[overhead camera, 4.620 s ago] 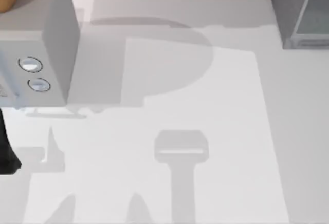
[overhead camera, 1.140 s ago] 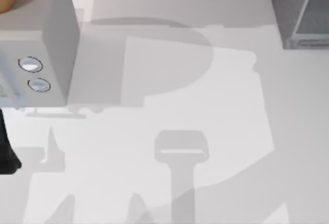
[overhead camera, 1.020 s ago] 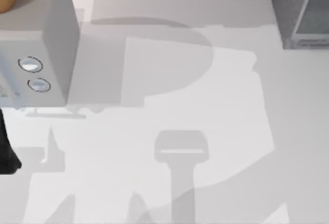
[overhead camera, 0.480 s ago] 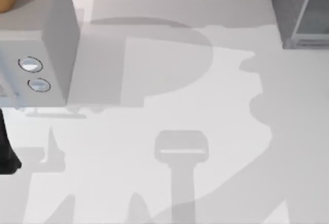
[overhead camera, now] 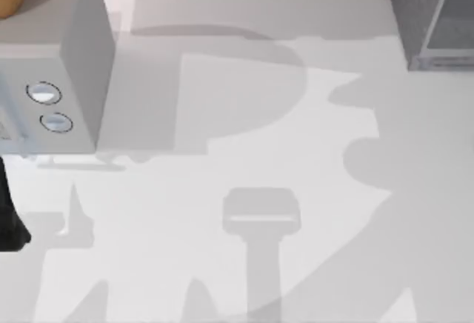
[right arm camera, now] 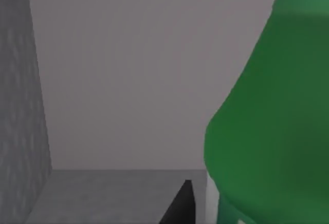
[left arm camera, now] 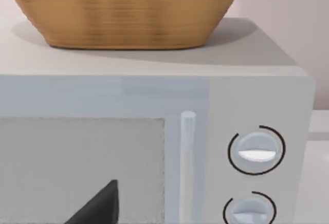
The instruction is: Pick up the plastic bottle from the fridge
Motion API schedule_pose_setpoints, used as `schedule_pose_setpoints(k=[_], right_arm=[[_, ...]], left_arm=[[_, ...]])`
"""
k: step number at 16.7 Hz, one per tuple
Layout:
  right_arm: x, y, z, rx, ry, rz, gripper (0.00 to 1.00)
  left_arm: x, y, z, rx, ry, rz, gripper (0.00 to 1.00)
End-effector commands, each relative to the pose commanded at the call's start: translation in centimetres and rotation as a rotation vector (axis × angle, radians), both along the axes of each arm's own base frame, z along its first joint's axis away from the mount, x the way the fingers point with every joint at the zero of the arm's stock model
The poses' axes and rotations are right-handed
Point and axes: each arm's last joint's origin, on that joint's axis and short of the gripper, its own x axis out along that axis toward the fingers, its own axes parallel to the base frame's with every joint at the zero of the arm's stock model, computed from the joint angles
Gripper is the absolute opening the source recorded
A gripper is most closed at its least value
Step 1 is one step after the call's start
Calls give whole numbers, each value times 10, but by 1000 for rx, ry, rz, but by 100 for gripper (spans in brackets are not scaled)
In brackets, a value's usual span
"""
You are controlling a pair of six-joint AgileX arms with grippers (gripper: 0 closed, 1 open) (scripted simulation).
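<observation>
Found the right tool (right arm camera: 181,203) deep inside the fridge (right arm camera: 18,106), with a speckled dark wall to one side and a plain back panel ahead in the right wrist view. Saw the plastic bottle (right arm camera: 272,121) very close to that camera, its green shoulder looming large, with a sliver of pale label beneath the shoulder and just beside the tool's dark tip. Judged that closeness as a lineup for a grasp around the narrow body. Could not tell whether the tool stood wide or was clamped on the bottle. From above, saw the fridge at the far right corner of the bench (overhead camera: 296,152), with a broad arm shadow cast across the surface toward it. Noted the left tool (left arm camera: 100,206) parked at the left, facing the microwave (left arm camera: 154,147) with its two dials and the wicker basket (left arm camera: 123,13) on top; likewise could not tell its opening. Judged the lift out of the fridge as not yet done.
</observation>
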Motion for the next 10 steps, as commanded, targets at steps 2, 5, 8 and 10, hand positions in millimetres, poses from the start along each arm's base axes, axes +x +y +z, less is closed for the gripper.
schedule_pose_setpoints(k=[2,5,8,10], right_arm=[[-12,0,6,-4,-17,5,0],[-46,0,0,3,5,0,0],[-81,0,-5,7,23,-2,0],[-94,1,-4,3,13,-4,0]], left_arm=[[0,0,0,0,0,0,100],[0,0,0,0,0,0,100],[0,0,0,0,0,0,100],[0,0,0,0,0,0,100]])
